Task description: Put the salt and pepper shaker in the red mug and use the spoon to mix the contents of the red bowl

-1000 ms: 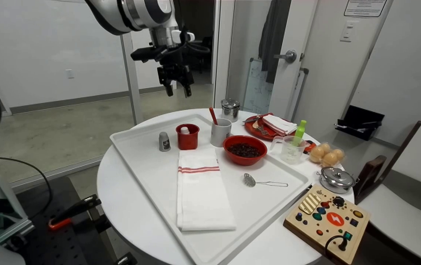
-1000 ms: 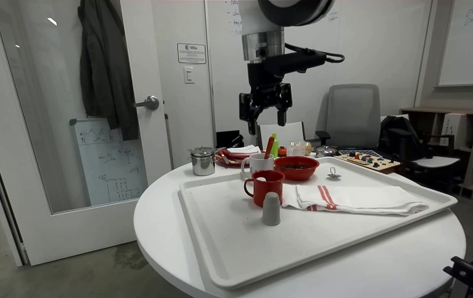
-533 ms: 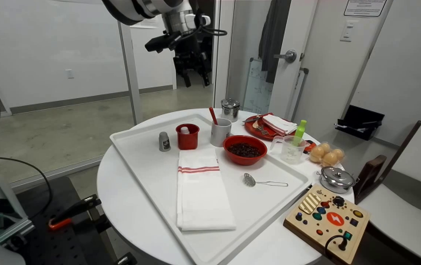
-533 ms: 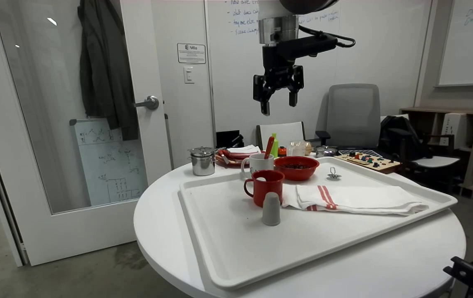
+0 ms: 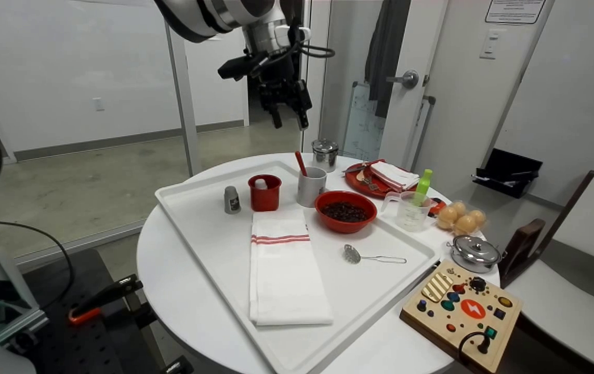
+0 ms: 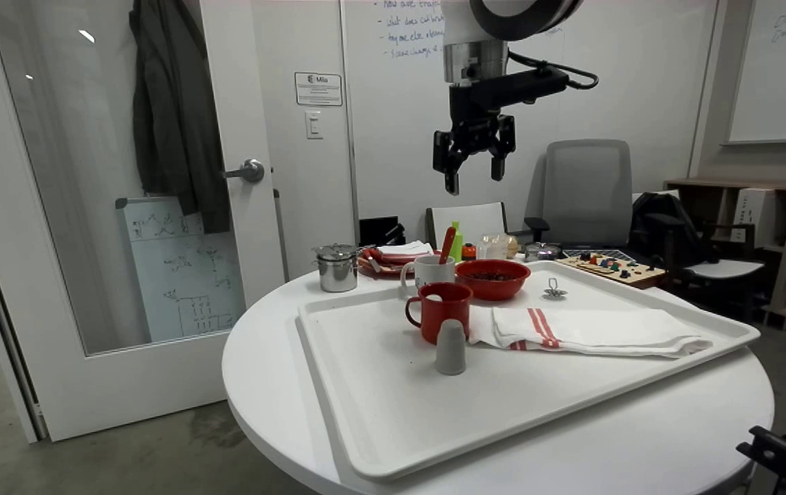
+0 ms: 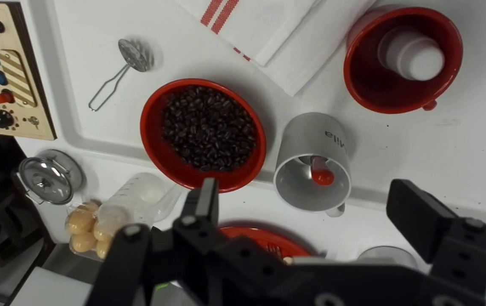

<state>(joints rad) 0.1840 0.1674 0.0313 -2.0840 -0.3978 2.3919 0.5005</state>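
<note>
My gripper (image 5: 290,124) is open and empty, high above the tray's far side; its fingers stand wide apart in the wrist view (image 7: 304,186). The whitish shaker (image 7: 421,59) stands inside the red mug (image 5: 264,201), its top showing. The grey shaker (image 6: 451,347) stands upright on the tray beside the red mug; it is out of the wrist view. The red bowl (image 5: 346,224) holds dark beans (image 7: 208,127). The silvery spoon (image 5: 351,254), with a perforated head and wire handle, lies on the tray near the bowl; it also shows in the wrist view (image 7: 133,55).
A pale mug (image 5: 311,189) with a red-handled utensil (image 5: 301,163) stands between red mug and bowl. A folded towel (image 5: 286,275) lies on the tray (image 5: 213,259). A red plate (image 5: 351,179), measuring cup (image 5: 411,213), eggs (image 5: 465,224) and metal pots (image 5: 476,253) stand around it.
The gripper has moved right in both exterior views, towards the pale mug and bowl, rising first and then dropping slightly. It has stayed open. The objects on the tray have not moved.
</note>
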